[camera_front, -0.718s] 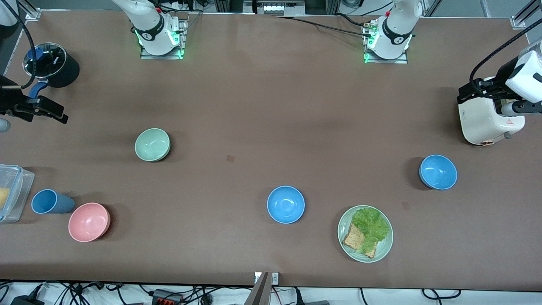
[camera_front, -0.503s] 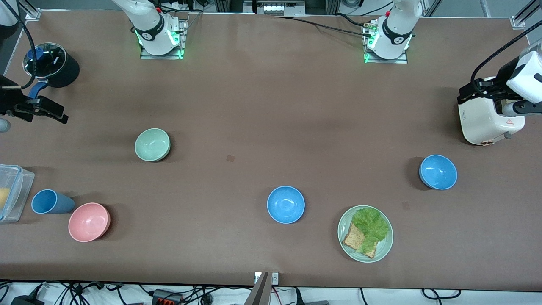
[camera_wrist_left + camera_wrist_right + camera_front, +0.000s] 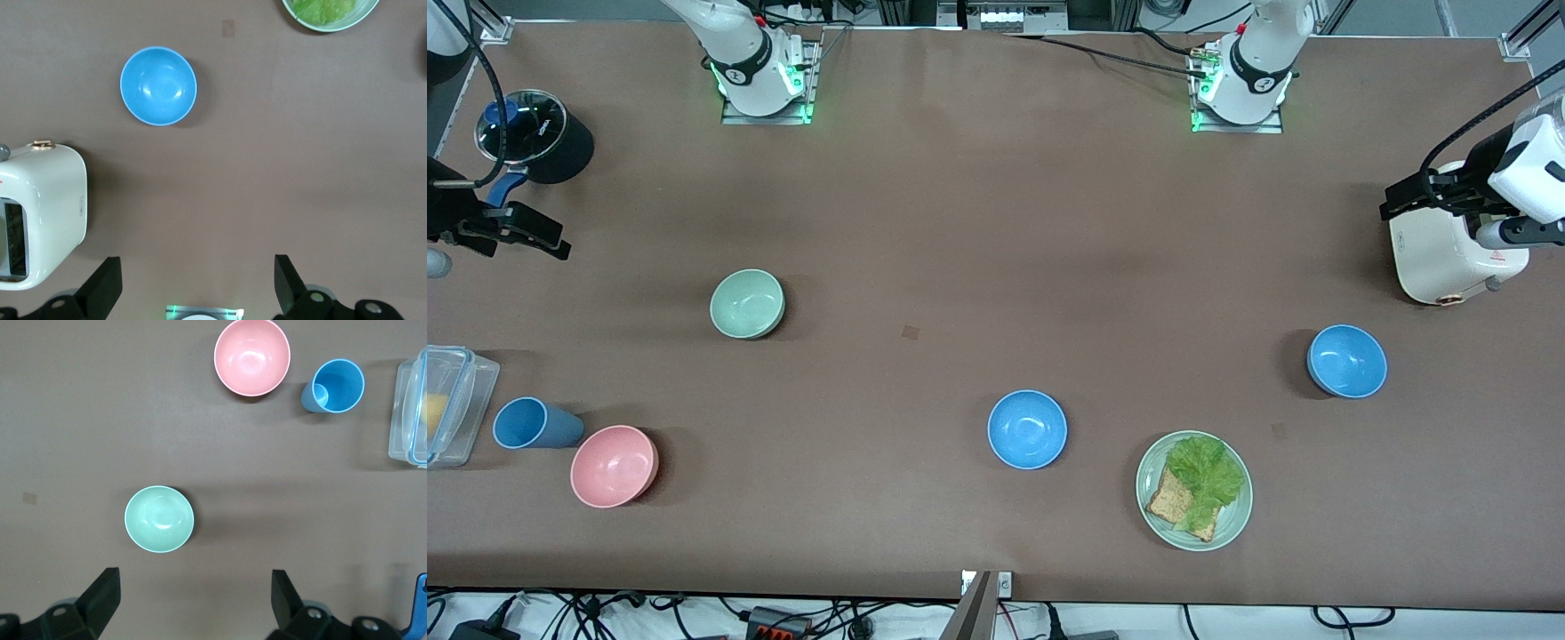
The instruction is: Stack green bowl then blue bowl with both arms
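The green bowl (image 3: 747, 304) stands empty on the table toward the right arm's end; it also shows in the right wrist view (image 3: 159, 519). One blue bowl (image 3: 1027, 429) stands mid-table, near the front camera. The other blue bowl (image 3: 1347, 361) stands toward the left arm's end and shows in the left wrist view (image 3: 159, 85). My right gripper (image 3: 551, 238) (image 3: 193, 587) is open and empty, high over the table's right-arm end. My left gripper (image 3: 1396, 200) (image 3: 197, 270) is open and empty, high over the white toaster (image 3: 1449, 253).
A pale green plate (image 3: 1152, 511) with lettuce and toast lies beside the mid-table blue bowl. A pink bowl (image 3: 614, 466), a blue cup (image 3: 529, 423) and a clear container (image 3: 454, 404) stand at the right arm's end. A black pot (image 3: 543, 138) stands farther back.
My left gripper has shifted slightly toward the table's middle over the toaster. The right gripper and the bowls have not moved.
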Motion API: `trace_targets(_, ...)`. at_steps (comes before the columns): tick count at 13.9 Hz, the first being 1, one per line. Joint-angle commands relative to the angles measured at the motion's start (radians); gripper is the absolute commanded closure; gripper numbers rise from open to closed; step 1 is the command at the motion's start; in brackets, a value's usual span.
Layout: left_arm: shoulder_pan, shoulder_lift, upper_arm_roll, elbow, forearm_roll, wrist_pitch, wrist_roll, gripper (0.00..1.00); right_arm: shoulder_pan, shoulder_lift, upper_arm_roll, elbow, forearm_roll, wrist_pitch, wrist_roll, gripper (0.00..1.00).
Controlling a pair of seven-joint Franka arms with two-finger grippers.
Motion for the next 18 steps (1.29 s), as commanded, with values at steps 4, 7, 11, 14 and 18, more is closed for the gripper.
trace_targets(4, 0.035, 0.026, 0.004, 0.006, -0.024, -0.028, 0.013, 0.0, 0.031, 0.221, 0.015, -0.008, -0.018, 0.066, 0.012, 0.0)
trace_targets(7, 0.038, 0.06, 0.01, 0.003, -0.006, -0.018, 0.01, 0.0, 0.058, 0.333, 0.015, -0.016, -0.018, 0.116, 0.013, 0.0)
trace_targets(11, 0.115, 0.245, 0.012, 0.052, 0.036, 0.068, 0.019, 0.0, 0.054, 0.445, 0.013, -0.06, -0.011, 0.163, 0.022, 0.0)
trace_targets(14, 0.124, 0.35, 0.012, 0.04, 0.077, 0.22, 0.009, 0.0, 0.066, 0.453, 0.013, -0.155, -0.011, 0.246, 0.106, 0.0)
trace_targets(18, 0.137, 0.462, 0.012, 0.017, 0.137, 0.402, 0.007, 0.0, 0.08, 0.467, 0.015, -0.209, -0.009, 0.301, 0.145, 0.0)
